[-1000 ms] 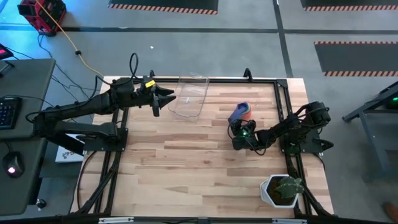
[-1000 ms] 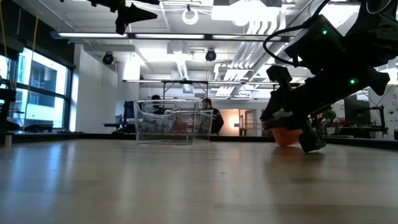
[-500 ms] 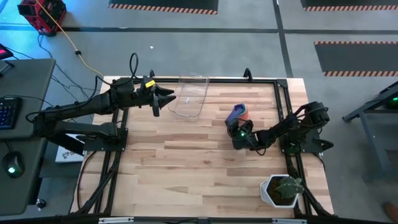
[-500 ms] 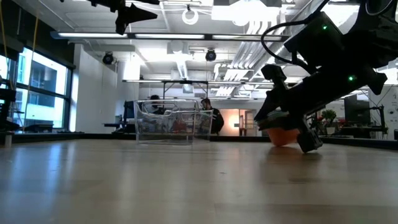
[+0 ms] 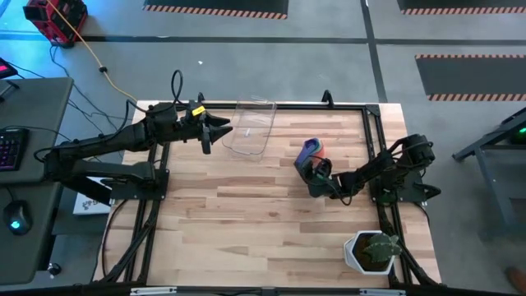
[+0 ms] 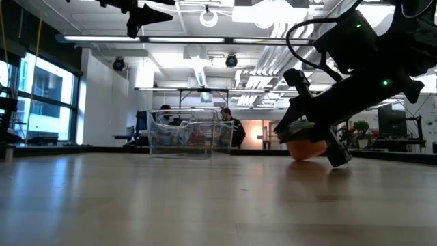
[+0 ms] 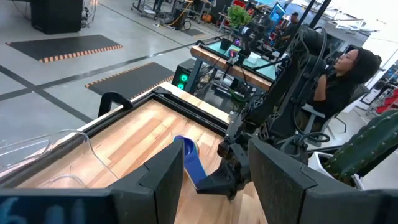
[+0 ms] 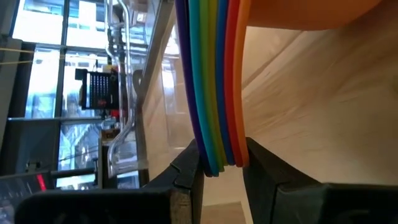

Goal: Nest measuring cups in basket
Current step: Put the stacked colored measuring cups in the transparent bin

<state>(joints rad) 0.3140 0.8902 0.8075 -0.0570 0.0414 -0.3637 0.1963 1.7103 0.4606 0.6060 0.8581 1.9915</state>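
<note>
I have the right gripper (image 5: 313,168) fingers clamped on the handles of the stacked cups (image 8: 214,81); basket (image 5: 249,127) well beyond them. Left gripper (image 5: 220,128) spread, empty. Risk: cups fanning apart if tilted

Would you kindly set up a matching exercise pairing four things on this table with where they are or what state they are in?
Things:
1. stack of coloured plastic measuring cups
2. clear rectangular plastic basket
3. white pot with green plant
4. left claw

States:
a. at the table's near right corner
b. clamped in the right claw
c. raised beside the basket, holding nothing
d. empty, at the far edge

Pairs: 1-b, 2-d, 3-a, 4-c
</note>
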